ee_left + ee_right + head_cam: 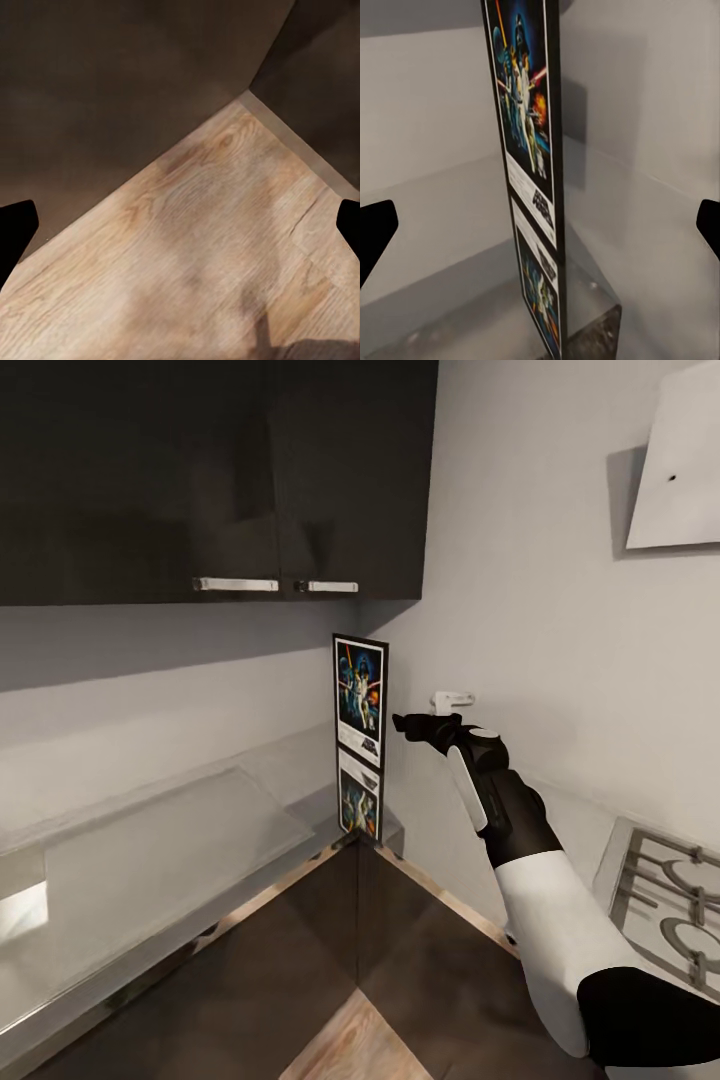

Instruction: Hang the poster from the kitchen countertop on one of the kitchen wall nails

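Head camera overlooks the corner countertop (150, 860); right wrist closely shares its poster (360, 705); left wrist faces floor (195, 247).

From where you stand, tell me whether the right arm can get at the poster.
Probably yes. The right claw is open and stretched out beside the poster, which stands upright on the kitchen countertop with nothing between them.

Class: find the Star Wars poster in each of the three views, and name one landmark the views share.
Head view: poster upright in the countertop corner, centre.
Left wrist view: no poster here; wooden floor and dark cabinets.
Right wrist view: poster upright, centre, seen at an angle.
Shared landmark: the glossy countertop reflecting the poster.
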